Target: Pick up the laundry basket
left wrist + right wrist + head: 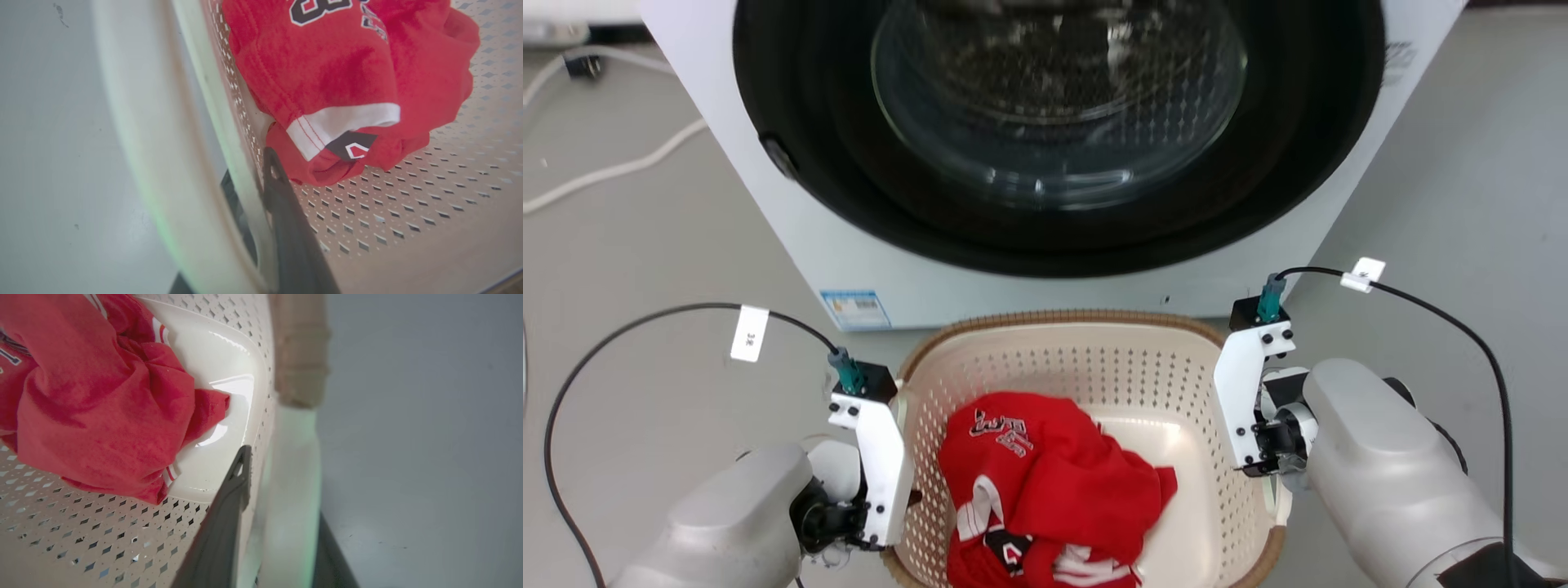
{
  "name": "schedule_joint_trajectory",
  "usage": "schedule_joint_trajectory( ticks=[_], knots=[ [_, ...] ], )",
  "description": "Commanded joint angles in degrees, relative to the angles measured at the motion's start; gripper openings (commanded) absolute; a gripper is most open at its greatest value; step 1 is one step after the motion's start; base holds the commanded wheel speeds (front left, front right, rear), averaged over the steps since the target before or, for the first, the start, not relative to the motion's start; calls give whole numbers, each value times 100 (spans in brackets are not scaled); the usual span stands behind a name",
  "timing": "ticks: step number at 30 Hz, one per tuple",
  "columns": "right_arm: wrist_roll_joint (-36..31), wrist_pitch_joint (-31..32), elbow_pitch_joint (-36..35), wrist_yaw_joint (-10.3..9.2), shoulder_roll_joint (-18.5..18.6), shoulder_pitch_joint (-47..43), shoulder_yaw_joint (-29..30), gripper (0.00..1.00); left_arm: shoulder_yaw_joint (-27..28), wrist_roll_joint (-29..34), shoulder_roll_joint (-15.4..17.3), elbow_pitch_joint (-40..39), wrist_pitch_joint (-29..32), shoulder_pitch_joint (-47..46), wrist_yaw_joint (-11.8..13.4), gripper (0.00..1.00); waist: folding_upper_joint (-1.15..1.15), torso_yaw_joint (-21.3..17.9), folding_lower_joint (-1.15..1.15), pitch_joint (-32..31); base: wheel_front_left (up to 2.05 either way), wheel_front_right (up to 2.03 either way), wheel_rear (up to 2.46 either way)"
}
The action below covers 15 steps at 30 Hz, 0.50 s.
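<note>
**A:** What sits nearest in the head view?

**B:** Two pale forearms in the bottom corners. The left gripper (908, 493) is at the lower left, against one side of the laundry basket (1054, 318). The right gripper (1259, 467) is at the lower right, on the opposite side. White brackets hide most of their fingers there.

**A:** So how do the fingers stand?

**B:** The wrist views show it. On the left, one dark finger (288, 212) lies inside against the holed wall. The other is outside, half hidden behind the blurred white handle (135, 122). The gap is narrow, with the wall pinched in it. On the right, one finger (229, 510) is inside. The other is only a dark sliver at the bottom edge, and the handle on that side fills the space between them.

**A:** And the basket itself?

**B:** It is at the bottom centre of the head view, with its near end cut off by the frame. A crumpled red shirt (1045, 482) lies in it, its lettering folded and unreadable.

**A:** Is it off the floor (1462, 204)?

**B:** I cannot tell, because its underside is hidden.

**A:** What is beyond it?

**B:** A white washing machine (866, 269) stands just behind the basket, its top cut off. It has a dark-ringed glass door (1058, 98) and, at its lower left, a blue sticker (855, 309) too small to read. A white cable (613, 167) trails across the floor at the upper left.
</note>
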<state>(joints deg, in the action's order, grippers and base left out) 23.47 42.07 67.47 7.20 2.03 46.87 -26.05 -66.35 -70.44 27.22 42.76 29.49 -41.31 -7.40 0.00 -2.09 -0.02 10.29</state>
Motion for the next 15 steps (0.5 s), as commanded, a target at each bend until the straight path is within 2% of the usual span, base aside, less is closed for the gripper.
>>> schedule_joint_trajectory(
  ticks=[1, 7, 15],
  knots=[
    [0, 147, 26, 53, 155, -92, -120, 0, -30, -27, 208, 45, 62, 30, -7, 0, 0, -55, 2, -320, 0, 0, 0],
    [289, 551, -50, 63, 154, -326, -524, 0, -251, -342, 265, 47, 427, 261, -7, 0, 0, -42, 2, -851, 0, 0, 0],
    [622, 669, -171, 63, 150, -407, -834, 0, -383, -541, 323, 79, 700, 396, -7, 0, 0, -2, 2, -1199, 0, 0, 0]
  ],
)
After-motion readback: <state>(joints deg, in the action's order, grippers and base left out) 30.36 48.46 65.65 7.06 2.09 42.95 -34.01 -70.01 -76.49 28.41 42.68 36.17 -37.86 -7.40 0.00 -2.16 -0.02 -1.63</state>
